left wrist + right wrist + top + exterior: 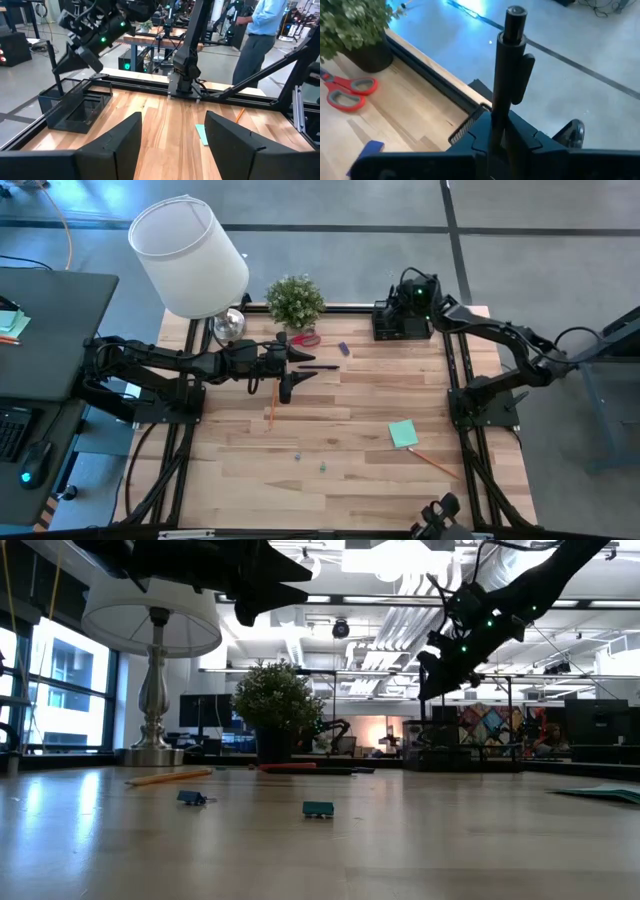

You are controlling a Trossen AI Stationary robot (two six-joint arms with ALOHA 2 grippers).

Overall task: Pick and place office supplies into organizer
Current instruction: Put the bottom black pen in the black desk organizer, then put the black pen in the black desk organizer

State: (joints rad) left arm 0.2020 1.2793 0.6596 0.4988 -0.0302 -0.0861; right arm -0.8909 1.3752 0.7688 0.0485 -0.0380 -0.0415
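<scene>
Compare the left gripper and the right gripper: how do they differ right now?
The left gripper's jaws are open and empty; the right gripper's jaws are closed on an upright dark pen. The left gripper hangs over mid-table, the right gripper over the organizer. Both are raised off the tabletop.

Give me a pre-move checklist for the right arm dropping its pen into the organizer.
1. Pen in the right gripper: ok, it stands upright between the fingers.
2. Right gripper above the organizer: ok in the high view, at the table's far right corner.
3. Pen tip lined up with one compartment: cannot tell; the tip is hidden.
4. Left gripper out of the way: ok, open, near the table's middle, apart from the organizer.
5. Scissors and potted plant apart from the organizer: ok.
</scene>
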